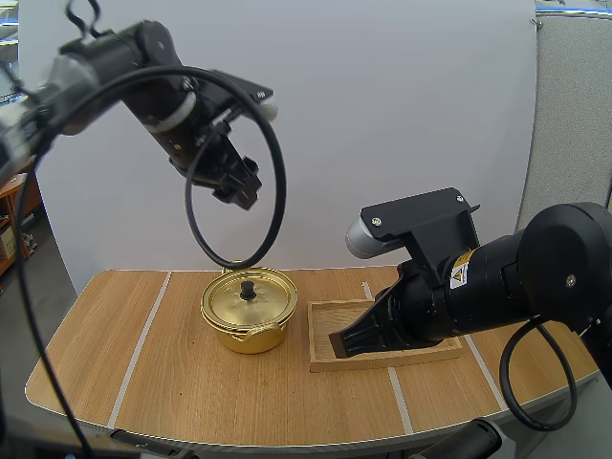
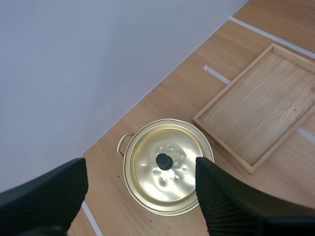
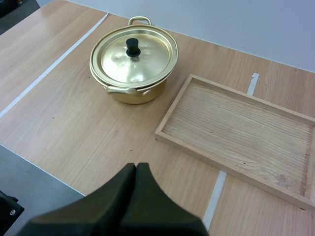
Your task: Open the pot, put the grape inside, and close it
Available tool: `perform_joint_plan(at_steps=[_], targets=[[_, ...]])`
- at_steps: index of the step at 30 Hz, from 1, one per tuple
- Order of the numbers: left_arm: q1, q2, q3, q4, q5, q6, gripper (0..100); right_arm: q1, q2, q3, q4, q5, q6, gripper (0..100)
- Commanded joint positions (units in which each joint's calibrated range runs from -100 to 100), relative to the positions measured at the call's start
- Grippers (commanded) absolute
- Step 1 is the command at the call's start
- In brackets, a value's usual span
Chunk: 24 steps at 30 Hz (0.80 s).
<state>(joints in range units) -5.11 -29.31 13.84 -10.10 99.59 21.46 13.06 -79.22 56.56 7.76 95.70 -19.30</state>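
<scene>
The pot [image 1: 249, 311] is a shiny gold-coloured metal one, round and shallow. Its lid [image 1: 251, 296] is seated on the rim, so the pot is closed. The lid is hammered with small dimples and carries a black knob [image 1: 248, 290] at its centre. The pot has a small loop handle on its far side and another on its near side. It stands upright near the middle of the wooden table [image 1: 143, 368], towards the far edge, between two pale strips on the tabletop.

Just to its right lies a rectangular wooden tray [image 1: 330, 316] with a low raised rim. The tray is close to the pot, with a narrow gap of bare table between them.

The left gripper [image 1: 241, 184] hangs high above the table, over the pot and a little to its far side, pointing down. In the left wrist view its two black fingers [image 2: 54, 194] are spread wide, ribbed inner faces turned to each other. The lid and knob show far below in the gap. They hold nothing and touch nothing.

The right gripper [image 1: 346, 341] is low over the near left part of the tray, its tip aimed left and down. In the right wrist view its fingers [image 3: 123, 196] are pressed together into one dark wedge, with nothing between them. They are well apart from the pot.
</scene>
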Motion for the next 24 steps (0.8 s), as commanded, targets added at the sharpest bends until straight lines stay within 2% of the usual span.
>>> perform_joint_plan(at_steps=[1, 17, 24], targets=[[-0.2, -9.85, -0.32, 1.23, 0.41, -1.95, 100, -0.21, -0.23, 0.01, 0.2, 0.62, 0.25, 0], [-0.2, -31.2, -0.07, 1.34, 0.41, -8.91, 100, -0.21, -0.23, 0.01, 0.2, 1.21, 0.25, 0], [-0.2, -39.13, 5.89, 1.34, 0.41, -9.11, 100, -0.21, -0.23, 0.01, 0.1, 3.28, 0.25, 0]])
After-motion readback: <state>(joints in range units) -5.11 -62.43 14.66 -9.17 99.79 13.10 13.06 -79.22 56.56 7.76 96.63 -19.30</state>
